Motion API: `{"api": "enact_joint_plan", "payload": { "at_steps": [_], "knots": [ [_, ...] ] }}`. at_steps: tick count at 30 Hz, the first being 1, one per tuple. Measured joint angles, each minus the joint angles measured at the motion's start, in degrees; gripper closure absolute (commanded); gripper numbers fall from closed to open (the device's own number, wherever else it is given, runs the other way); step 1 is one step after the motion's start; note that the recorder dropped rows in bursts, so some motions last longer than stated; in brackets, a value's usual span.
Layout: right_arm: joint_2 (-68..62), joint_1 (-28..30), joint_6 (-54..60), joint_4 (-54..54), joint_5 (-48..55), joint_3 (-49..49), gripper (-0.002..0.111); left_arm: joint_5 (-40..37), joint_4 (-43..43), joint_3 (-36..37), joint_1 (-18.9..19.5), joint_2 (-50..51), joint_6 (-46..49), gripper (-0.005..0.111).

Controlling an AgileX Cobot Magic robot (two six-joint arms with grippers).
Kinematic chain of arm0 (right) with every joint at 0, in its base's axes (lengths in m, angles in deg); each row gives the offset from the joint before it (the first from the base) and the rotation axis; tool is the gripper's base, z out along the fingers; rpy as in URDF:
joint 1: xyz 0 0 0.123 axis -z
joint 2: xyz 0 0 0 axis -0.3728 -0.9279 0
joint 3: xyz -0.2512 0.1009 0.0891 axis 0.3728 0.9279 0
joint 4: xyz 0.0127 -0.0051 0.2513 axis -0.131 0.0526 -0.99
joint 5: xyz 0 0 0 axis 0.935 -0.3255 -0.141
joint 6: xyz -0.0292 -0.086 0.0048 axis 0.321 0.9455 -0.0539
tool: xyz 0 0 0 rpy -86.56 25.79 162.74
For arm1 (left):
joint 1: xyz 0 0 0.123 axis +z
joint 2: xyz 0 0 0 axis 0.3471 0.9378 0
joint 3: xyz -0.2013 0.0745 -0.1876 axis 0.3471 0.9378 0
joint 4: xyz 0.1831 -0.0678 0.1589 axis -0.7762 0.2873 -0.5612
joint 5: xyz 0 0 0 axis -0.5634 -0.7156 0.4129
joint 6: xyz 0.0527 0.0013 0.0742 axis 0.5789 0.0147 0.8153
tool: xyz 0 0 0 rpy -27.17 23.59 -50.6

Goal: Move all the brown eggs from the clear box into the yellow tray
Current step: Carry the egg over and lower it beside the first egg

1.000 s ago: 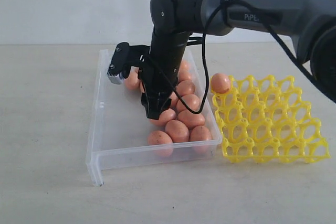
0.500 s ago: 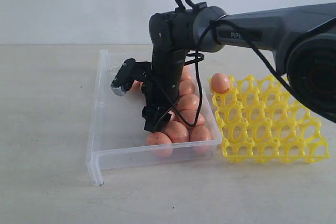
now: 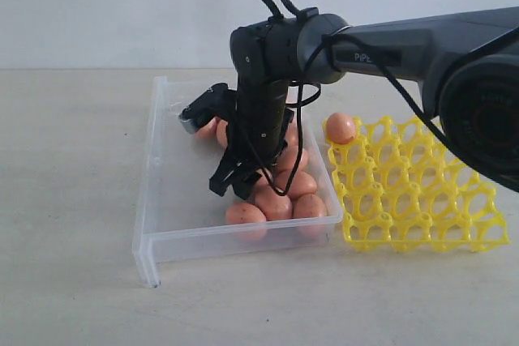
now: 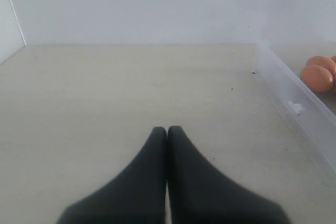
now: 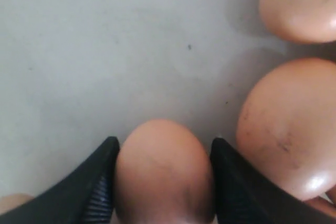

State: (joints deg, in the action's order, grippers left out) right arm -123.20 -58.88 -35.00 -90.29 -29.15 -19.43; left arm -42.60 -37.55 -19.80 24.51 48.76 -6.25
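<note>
Bright, soft, even light fills all three views and washes the pale beige table [image 3: 73, 200] flat. Shadows are weak: only a faint grey band lies on the table along the near wall of the shallow transparent plastic box [image 3: 170, 192]. Inside the box, small white glints sit on the smooth orange-brown oval eggs [image 5: 286, 124]. In the right wrist view the black fingers [image 5: 100, 192] and the egg between them are blurred. The exterior view is mildly grainy.

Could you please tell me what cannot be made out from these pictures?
- Number of eggs in the clear box: exterior view, the right arm hides some.
- Grip: right wrist view, the right gripper flanks one egg; whether it squeezes is unclear, cut off by the edge.
- Exterior view: the far right corner of the yellow tray is behind the arm.
</note>
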Motion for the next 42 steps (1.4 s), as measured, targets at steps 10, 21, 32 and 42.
{"api": "enact_joint_plan", "payload": {
  "at_steps": [10, 21, 32, 42],
  "knots": [
    [5.4, 0.3, -5.8, -11.6, -9.5, 1.0, 0.109, 0.0, 0.0, 0.0, 0.0, 0.0, 0.0, 0.111],
    [36.8, -1.4, -7.3, -20.1, -68.9, 41.6, 0.109, 0.0, 0.0, 0.0, 0.0, 0.0, 0.0, 0.111],
    [44.2, 15.2, -31.2, -13.8, -113.8, 72.3, 0.109, 0.0, 0.0, 0.0, 0.0, 0.0, 0.0, 0.111],
    [33.0, 44.3, -75.5, 53.7, -125.8, 54.5, 0.109, 0.0, 0.0, 0.0, 0.0, 0.0, 0.0, 0.111]
  ]
}}
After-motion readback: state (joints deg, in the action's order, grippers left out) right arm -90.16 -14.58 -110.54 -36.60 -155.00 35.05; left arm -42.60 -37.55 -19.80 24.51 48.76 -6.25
